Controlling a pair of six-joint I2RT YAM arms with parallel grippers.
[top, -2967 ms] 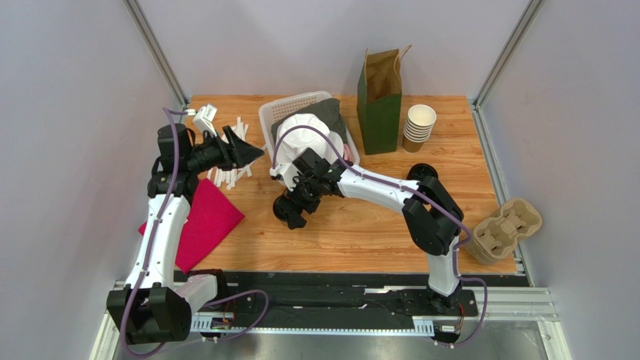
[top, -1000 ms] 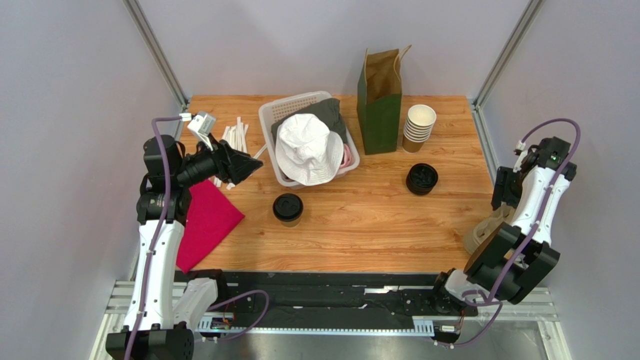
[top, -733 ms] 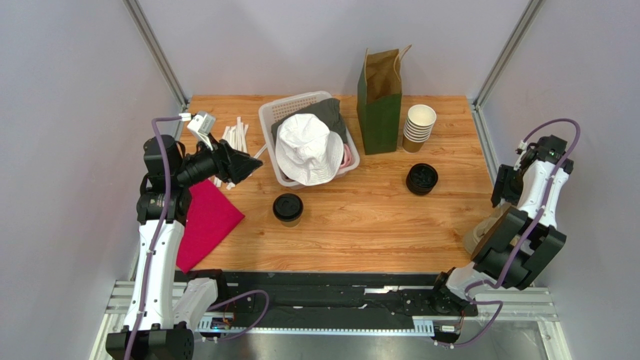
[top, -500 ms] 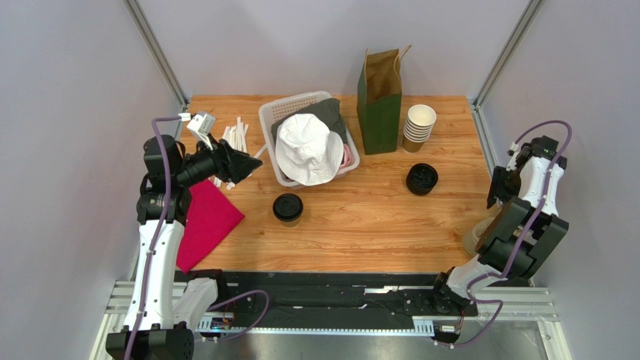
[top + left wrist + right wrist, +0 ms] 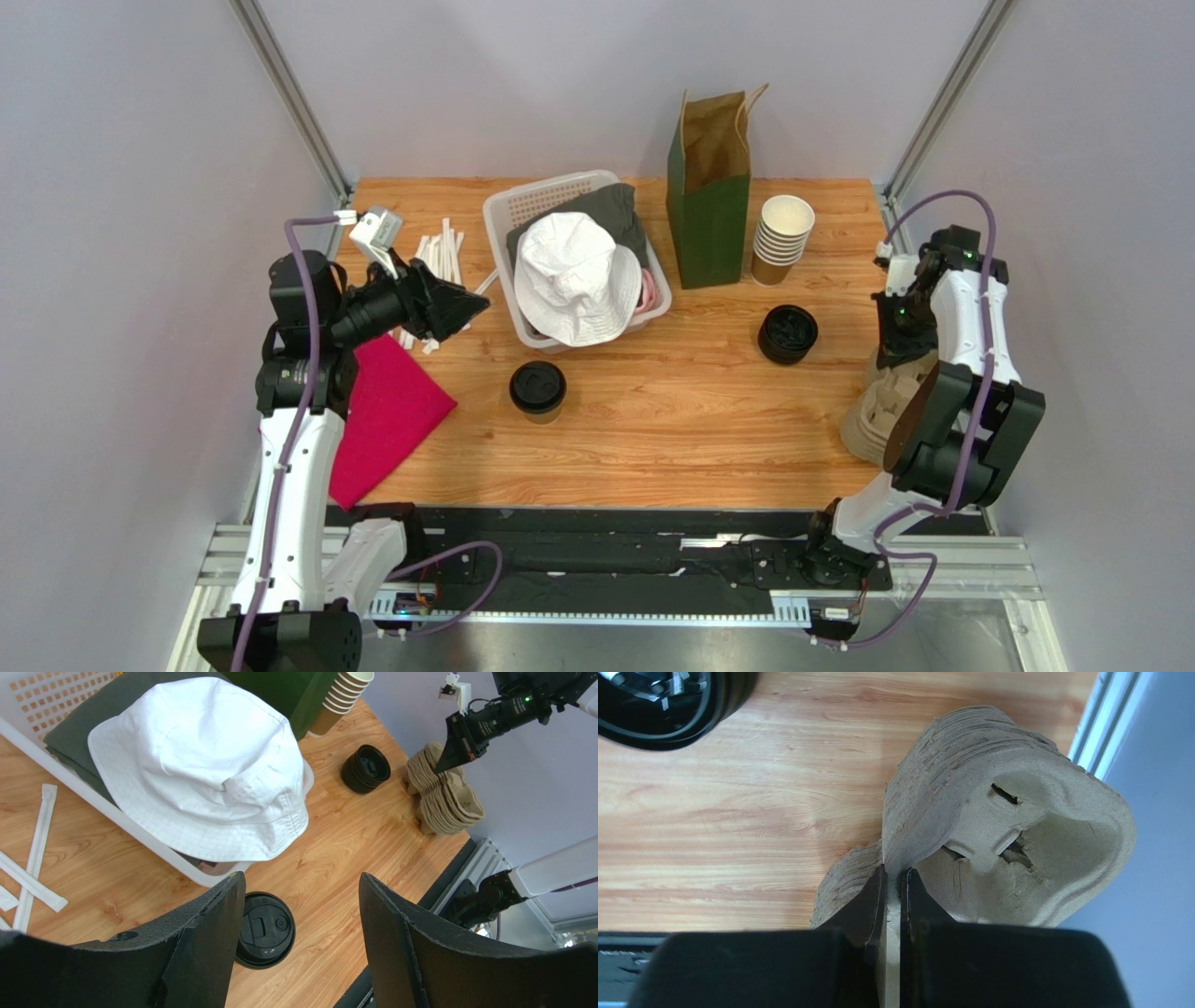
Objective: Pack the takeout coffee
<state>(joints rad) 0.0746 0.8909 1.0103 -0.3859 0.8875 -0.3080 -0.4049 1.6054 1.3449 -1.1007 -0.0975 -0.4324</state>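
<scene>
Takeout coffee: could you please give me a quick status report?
Left gripper open, empty. Right gripper shut on the top brown moulded-pulp cup carrier. Black-lidded ribbed kraft paper cup upright mid-table, free of both. Nothing blocking it.

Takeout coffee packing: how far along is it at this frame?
Done: the lidded coffee cup stands upright on the table. In hand: the right claw is shut on the edge of a pulp cup carrier at the table's right side; the left claw hangs open, holding nothing. Left: the cup sits in neither a carrier nor the green paper bag, so the packing itself is not yet done.
</scene>
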